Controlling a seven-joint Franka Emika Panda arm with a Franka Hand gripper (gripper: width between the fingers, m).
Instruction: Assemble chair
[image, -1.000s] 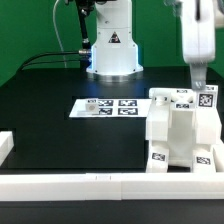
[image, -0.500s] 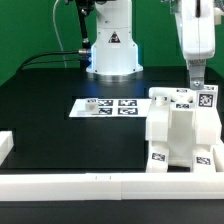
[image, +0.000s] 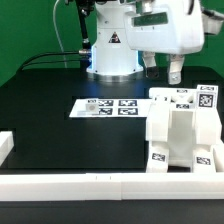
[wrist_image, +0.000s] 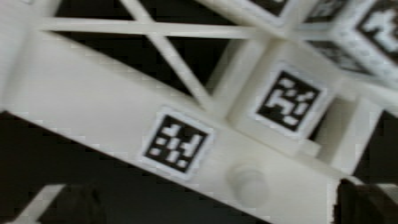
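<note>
The chair (image: 180, 132) is a white blocky structure with black-and-white tags, standing on the black table at the exterior view's right. My gripper (image: 160, 70) hangs just above its back left top edge, open and empty, with the two dark fingers (image: 172, 72) apart. In the wrist view the chair (wrist_image: 196, 110) fills the picture, blurred, showing white bars and two tags. My dark fingertips (wrist_image: 32, 205) show at the two lower corners with a white part of the chair seen between them.
The marker board (image: 107, 106) lies flat on the table to the left of the chair. A long white rail (image: 100, 183) edges the near side. The robot base (image: 112, 52) stands at the back.
The gripper has left the chair's top right post, moved to the exterior view's left and turned, so its broad face now shows. The chair has not moved.
</note>
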